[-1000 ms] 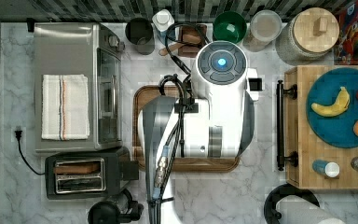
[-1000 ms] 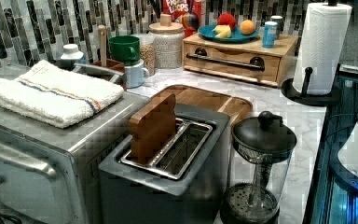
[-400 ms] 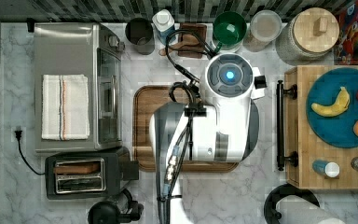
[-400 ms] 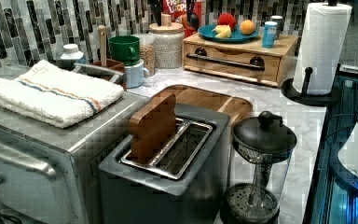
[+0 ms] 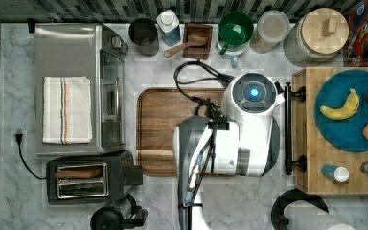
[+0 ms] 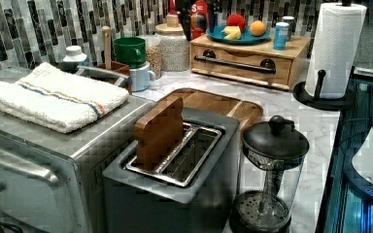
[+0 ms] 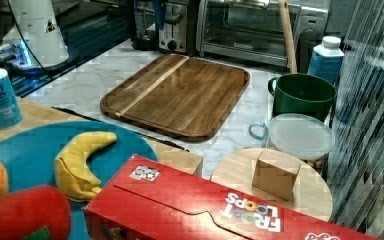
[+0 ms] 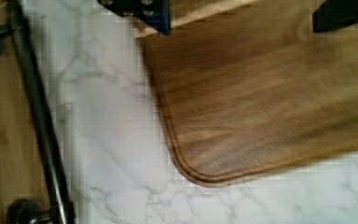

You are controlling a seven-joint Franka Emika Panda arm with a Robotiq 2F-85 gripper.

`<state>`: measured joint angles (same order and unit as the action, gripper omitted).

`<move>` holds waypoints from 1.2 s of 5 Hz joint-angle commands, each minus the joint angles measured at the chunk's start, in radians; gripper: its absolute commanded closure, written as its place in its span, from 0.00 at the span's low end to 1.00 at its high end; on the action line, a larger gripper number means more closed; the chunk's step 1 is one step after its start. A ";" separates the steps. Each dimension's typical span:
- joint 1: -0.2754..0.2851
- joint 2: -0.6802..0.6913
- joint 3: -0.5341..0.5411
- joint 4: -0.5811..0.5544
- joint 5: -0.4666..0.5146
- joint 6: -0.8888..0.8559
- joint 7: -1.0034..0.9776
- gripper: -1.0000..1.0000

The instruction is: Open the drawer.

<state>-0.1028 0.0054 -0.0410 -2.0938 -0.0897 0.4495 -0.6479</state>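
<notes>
Your gripper (image 8: 237, 11) has its fingers spread wide and holds nothing; in the wrist view the two dark fingertips sit well apart, over the edge of the tray (image 8: 261, 93), with bare counter (image 8: 112, 154) beyond. The drawer (image 6: 243, 74) stands against the back wall in the left view, under the blue plate of fruit, and it looks fully shut, its front flush with its box. In the top view it lies at the top view's right, with its handle (image 5: 287, 127) running along the side that faces the arm (image 5: 230, 148). What has changed over the last second is the arm's place: in the top view the wrist has slid from above the middle of the tray toward the top view's right and somewhat lower, so that it now hangs just beside the handle. The wrist view bears this out, since the bar (image 8: 42, 126) and both of its mounts are already in sight, apart from the fingers. The drawer itself has not moved. You are still in the approach, I judge, and nothing of the opening is done. Next you would carry the open fingers on over the bar, close on it, and pull toward the tray; keep the pull straight so the box does not slide on the counter.
</notes>
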 commanded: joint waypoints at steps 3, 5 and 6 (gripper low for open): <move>-0.076 0.081 -0.173 -0.004 0.000 0.212 -0.571 0.00; -0.127 0.135 -0.156 -0.024 -0.013 0.324 -0.626 0.00; -0.152 0.166 -0.149 -0.038 -0.013 0.381 -0.653 0.00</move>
<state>-0.2683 0.1548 -0.2019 -2.1270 -0.1208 0.8179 -1.2158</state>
